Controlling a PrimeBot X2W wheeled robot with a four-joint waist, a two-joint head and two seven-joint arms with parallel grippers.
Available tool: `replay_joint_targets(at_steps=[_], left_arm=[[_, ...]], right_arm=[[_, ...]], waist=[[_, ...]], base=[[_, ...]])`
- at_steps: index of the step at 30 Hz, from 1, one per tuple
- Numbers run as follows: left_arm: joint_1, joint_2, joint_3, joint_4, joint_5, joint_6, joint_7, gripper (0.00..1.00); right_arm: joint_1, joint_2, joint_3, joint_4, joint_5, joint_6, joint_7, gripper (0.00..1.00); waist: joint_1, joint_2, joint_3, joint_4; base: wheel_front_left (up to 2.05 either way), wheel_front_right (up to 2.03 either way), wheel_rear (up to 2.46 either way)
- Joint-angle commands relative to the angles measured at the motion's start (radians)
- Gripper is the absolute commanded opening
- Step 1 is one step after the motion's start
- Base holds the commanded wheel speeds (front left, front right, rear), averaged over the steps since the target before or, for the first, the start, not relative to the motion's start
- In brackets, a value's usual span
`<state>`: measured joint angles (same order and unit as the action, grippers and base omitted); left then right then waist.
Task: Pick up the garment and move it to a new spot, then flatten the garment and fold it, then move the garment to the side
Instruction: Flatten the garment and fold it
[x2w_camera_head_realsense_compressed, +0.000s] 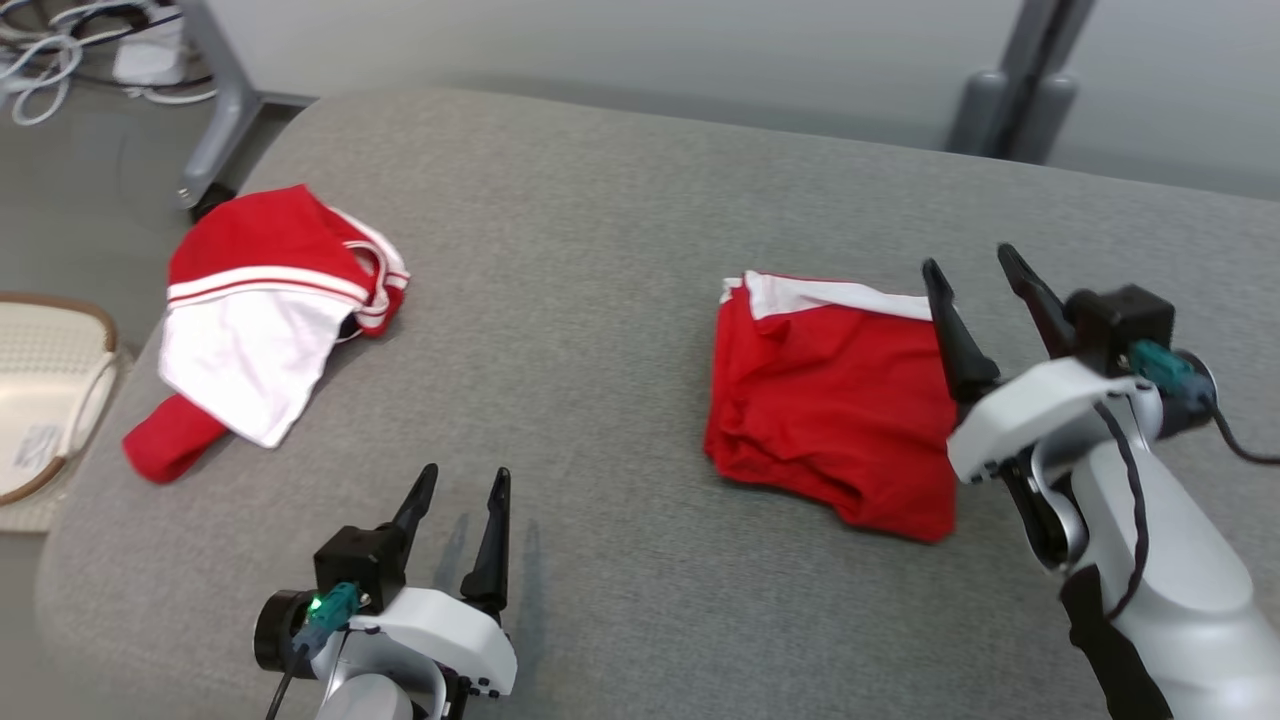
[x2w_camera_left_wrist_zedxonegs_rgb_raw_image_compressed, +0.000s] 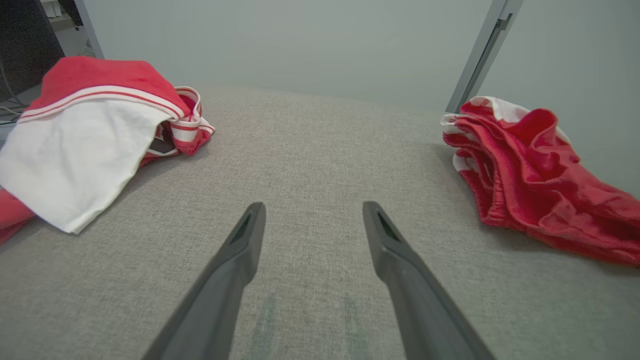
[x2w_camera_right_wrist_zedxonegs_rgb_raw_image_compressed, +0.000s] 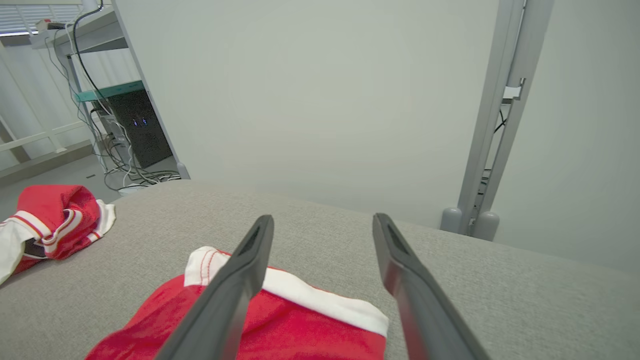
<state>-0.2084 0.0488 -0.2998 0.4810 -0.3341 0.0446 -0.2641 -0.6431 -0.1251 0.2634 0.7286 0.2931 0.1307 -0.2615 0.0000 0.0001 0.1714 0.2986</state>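
Right gripper (x2w_camera_head_realsense_compressed: 968, 258): jaws spread wide, nothing between them. It hung just above the right side of the shorts (x2w_camera_head_realsense_compressed: 830, 400); I could not tell whether the inner finger touched the cloth.

Left gripper (x2w_camera_head_realsense_compressed: 465, 472): jaws spread too, empty, over bare table (x2w_camera_head_realsense_compressed: 600, 250) near the front edge.

Shorts: folded into a rough square on the right half of the table, white waistband toward the far edge. I judged the fold done and the set-aside close to done.

Jersey (x2w_camera_head_realsense_compressed: 260, 310): bunched at the left edge, well apart from the shorts.

Risks noted:
- My inner right finger stood over the fold's right side. A low or sideways pull-out could catch the top layer and drag the fold open. A straight lift looked safer.
- The front edge of the shorts was rumpled and thick, with the layers not lying flat. Any nudge there could let the stack slump.
- The jersey lay right at the left edge of the table. A careless sweep of my left arm might push it off.
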Motion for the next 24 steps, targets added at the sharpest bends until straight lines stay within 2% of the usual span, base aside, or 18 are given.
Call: replay_joint_targets(at_steps=[1, 12, 19, 24], left_arm=[[-0.003, 0.004, 0.014, -0.004, 0.012, 0.001, 0.000, 1.00], [0.027, 0.004, 0.098, -0.011, 0.068, -0.004, 0.000, 1.00], [0.063, 0.004, 0.145, -0.018, 0.103, -0.008, 0.000, 1.00], [0.113, 0.004, 0.185, -0.029, 0.133, -0.009, 0.000, 1.00]], right_arm=[[0.035, -0.003, -0.020, -0.018, -0.020, 0.000, -0.005, 1.00], [0.274, 0.020, -0.199, -0.168, -0.104, 0.000, -0.005, 1.00], [0.378, 0.052, -0.260, -0.255, -0.138, 0.000, -0.005, 1.00], [0.447, 0.069, -0.260, -0.296, -0.148, 0.000, -0.005, 1.00]], waist=[[0.0000, -0.0001, -0.017, -0.050], [0.0000, -0.0001, -0.064, -0.175], [0.0000, -0.0001, -0.100, -0.217], [0.0000, -0.0001, -0.141, -0.248]], base=[[0.00, 0.00, 0.00], [0.00, 0.00, 0.00], [0.00, 0.00, 0.00], [0.00, 0.00, 0.00]])
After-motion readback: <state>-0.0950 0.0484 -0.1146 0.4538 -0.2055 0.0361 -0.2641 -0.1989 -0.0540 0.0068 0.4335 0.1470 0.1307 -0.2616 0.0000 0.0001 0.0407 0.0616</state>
